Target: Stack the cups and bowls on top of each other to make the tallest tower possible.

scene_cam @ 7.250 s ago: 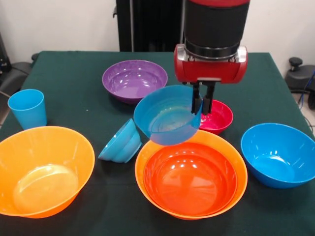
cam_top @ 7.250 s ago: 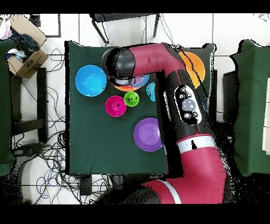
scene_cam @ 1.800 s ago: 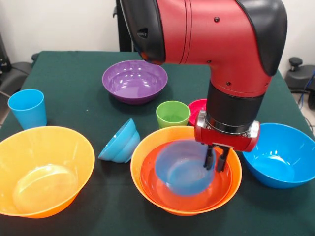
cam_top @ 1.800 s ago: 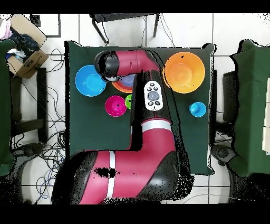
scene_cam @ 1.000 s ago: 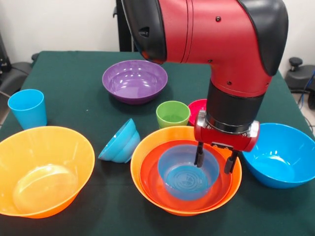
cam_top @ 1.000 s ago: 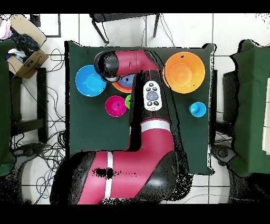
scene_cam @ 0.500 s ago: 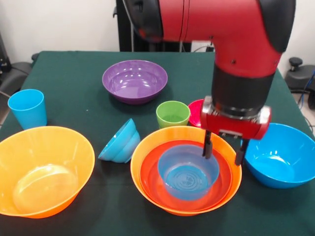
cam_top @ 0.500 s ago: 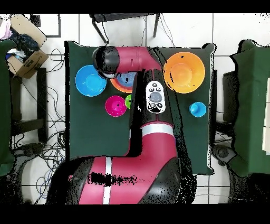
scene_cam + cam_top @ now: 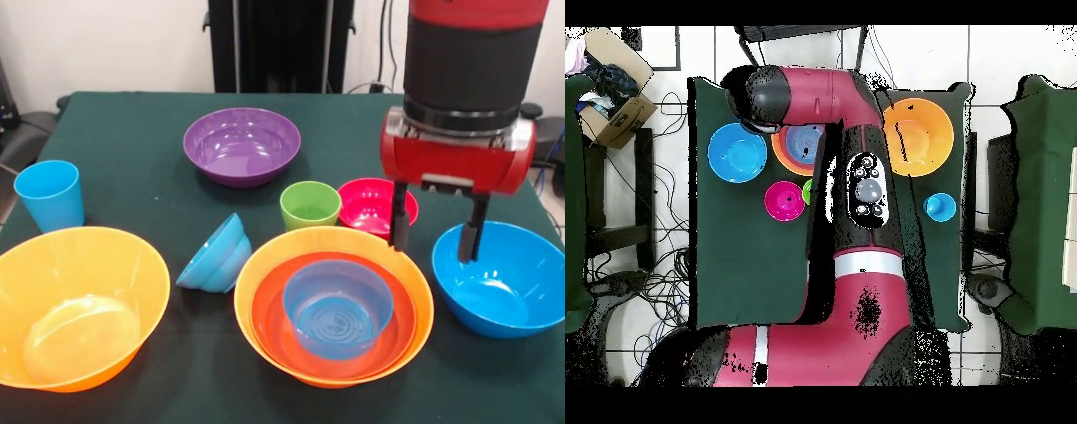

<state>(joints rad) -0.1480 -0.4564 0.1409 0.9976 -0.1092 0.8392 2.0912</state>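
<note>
Claw (image 9: 435, 238) hangs spread wide, nothing between the fingers, raised clear of the table. It sits over the gap between the tower (image 9: 334, 314) and the big blue bowl (image 9: 500, 278) on the right

Tower so far: big orange bowl (image 9: 256, 309), red-orange bowl (image 9: 269, 327) inside it, small blue bowl (image 9: 338, 309) nested in the centre, all upright, near side of the table just right of middle

Key relation: the tower lies down and to the left of the claw, nearer the camera; the big blue bowl is right under and just right of the right finger, so probably the closest next pick. Pink-red bowl (image 9: 371, 205) sits just behind the left finger, green cup (image 9: 310, 204) touching or almost touching its left side. Tipped blue bowl (image 9: 216, 253) lies on its side left of the tower, opening facing left and up. Purple bowl (image 9: 241, 143) far centre, blue cup (image 9: 49, 194) and second orange bowl (image 9: 75, 305) far left. One arm only

Views: front shows finger spread and height. Overhead hides the claw under the arm (image 9: 855, 190), purple bowl and tipped bowl covered too; it does show the big blue bowl (image 9: 736, 152) just beside the tower (image 9: 797, 145), well apart from the second orange bowl (image 9: 917, 136)
</note>
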